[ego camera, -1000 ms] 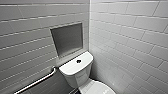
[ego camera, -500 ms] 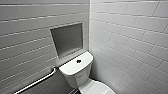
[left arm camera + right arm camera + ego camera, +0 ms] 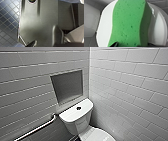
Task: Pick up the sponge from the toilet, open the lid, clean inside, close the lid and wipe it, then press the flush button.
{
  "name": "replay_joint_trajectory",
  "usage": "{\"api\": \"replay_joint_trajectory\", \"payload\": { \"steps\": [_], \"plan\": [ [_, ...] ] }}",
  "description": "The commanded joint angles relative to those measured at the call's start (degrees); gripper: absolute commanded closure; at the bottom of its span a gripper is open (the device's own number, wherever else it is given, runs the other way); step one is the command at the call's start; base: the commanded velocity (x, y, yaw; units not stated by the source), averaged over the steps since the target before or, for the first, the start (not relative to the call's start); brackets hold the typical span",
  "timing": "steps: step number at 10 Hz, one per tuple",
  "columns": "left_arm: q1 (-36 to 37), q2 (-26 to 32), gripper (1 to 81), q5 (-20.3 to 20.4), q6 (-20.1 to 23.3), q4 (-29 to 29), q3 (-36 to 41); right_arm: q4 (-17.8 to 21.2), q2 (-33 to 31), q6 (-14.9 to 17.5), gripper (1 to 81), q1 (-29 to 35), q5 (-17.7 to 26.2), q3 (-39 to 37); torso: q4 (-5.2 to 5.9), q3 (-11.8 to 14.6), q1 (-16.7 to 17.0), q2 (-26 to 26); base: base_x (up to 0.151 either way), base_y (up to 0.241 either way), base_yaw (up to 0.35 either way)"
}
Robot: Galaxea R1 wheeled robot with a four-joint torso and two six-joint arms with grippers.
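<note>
toilet: set in tiled corner, side wall close, grab bar opposite. my right gripper: over the toilet, clamped on sponge. my left gripper: over floor, grip cannot be told.

One toilet, one flush button, one sponge, one niche, one grab bar

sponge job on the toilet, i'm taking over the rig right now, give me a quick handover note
Right tool: shut on the sponge, held close over the lid.
Left tool: beside the robot's own body, above blue floor tiles; open or shut unreadable.
Toilet: in the tiled corner, lid looks down. Flush button sits mid tank top.
Done: sponge picked up.
Unconfirmed, treat as left: inside clean, lid wipe, flush.
</note>
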State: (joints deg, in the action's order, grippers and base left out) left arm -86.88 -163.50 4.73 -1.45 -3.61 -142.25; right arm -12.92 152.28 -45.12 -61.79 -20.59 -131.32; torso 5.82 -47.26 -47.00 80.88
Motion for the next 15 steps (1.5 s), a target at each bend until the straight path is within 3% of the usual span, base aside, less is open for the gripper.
{"api": "replay_joint_trajectory", "payload": {
  "steps": [1,6,7,10,14,15],
  "plan": [
    [0.4,0.9,1.0,-3.9,0.0,0.4,0.4,-1.8,-0.7,-0.1,1.0,4.4,-0.1,0.4,0.00,0.0,0.0,0.0,0.000,0.000,0.000],
    [-0.3,0.9,1.0,-3.9,0.0,0.4,0.6,-3.4,1.0,-0.6,1.0,4.6,0.2,-2.4,0.00,0.0,0.0,0.0,0.000,0.000,0.000],
    [-0.3,0.9,1.0,-3.9,0.0,0.4,0.6,-3.4,0.9,-0.6,81.1,4.7,0.2,-2.4,0.00,0.0,0.0,0.0,0.000,0.000,0.000],
    [-0.2,0.7,1.0,-3.8,0.0,0.3,0.5,-4.4,-1.0,-0.7,81.1,5.2,0.3,-0.5,0.00,0.0,0.0,0.0,0.000,0.000,0.000],
    [1.3,1.3,1.0,-3.1,0.0,0.0,3.2,-6.4,-17.4,-0.4,81.1,6.9,1.5,22.8,0.00,0.0,0.0,0.0,0.000,0.000,0.000],
    [2.2,2.8,1.0,-3.2,0.0,-0.3,6.5,-6.5,-21.0,-0.2,81.1,6.3,3.9,26.9,0.00,0.0,0.0,0.0,0.000,0.000,0.000]
  ]
}}
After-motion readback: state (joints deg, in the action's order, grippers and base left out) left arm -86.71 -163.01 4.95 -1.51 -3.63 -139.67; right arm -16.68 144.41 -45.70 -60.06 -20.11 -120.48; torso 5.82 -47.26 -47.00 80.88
